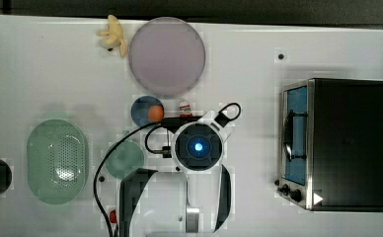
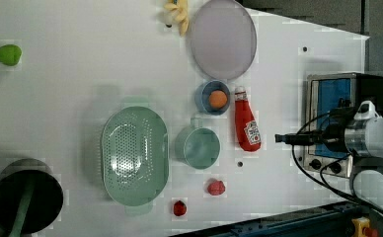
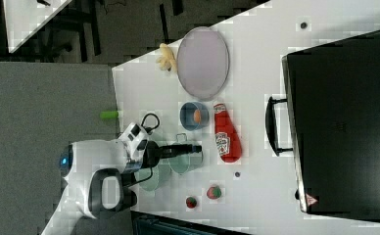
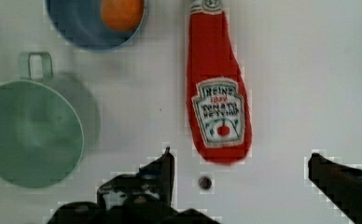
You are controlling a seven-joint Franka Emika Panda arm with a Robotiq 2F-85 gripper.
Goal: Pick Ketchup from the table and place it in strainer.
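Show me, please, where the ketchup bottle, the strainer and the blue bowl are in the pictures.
Ketchup bottle (image 2: 247, 126): left view, on its red body above the label.
Strainer (image 2: 134, 154): left view, on its perforated centre.
Blue bowl (image 2: 204, 96): left view, on its inner wall beside the orange ball.

**Ketchup flat on the table, strainer apart from it**

The Ketchup (image 2: 247, 126), a red bottle with white cap and label, lies on its side. The strainer (image 2: 135, 155), pale green, oval and perforated, sits upright toward the left view's left, well apart.
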